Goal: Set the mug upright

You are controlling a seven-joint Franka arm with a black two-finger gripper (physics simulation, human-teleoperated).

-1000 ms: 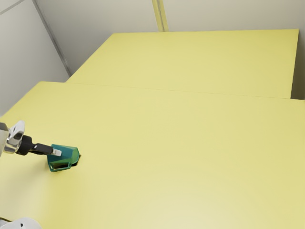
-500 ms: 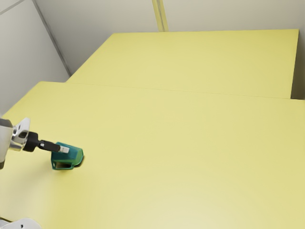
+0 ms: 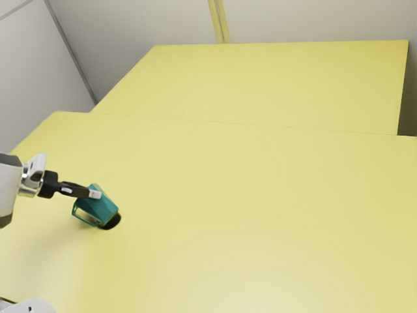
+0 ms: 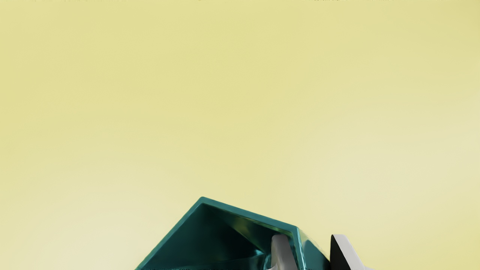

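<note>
Now the mug [image 3: 98,207] is coming round! A second ago it lay nearly flat; its mouth has risen toward the gripper [image 3: 96,194], base slanting down toward the exterior view's right. Real progress, by my reading, but it leans well short of upright, so more turning looks due before any release. And the grip? Closed on the mug's wall: one finger [image 4: 282,251] inside the mouth, the other finger [image 4: 348,255] against the outside. The handle [image 3: 75,210] sits on the side toward the exterior view's left. We're on the part of the table [image 3: 247,215] nearest that side, with a dark patch [image 3: 113,222] at the base; whether the base touches down, I can't tell. Beyond the far edge, another yellow surface [image 3: 260,85]. Nothing visible crowds the mug; slipping on that thin wall looks the likelier trouble.
</note>
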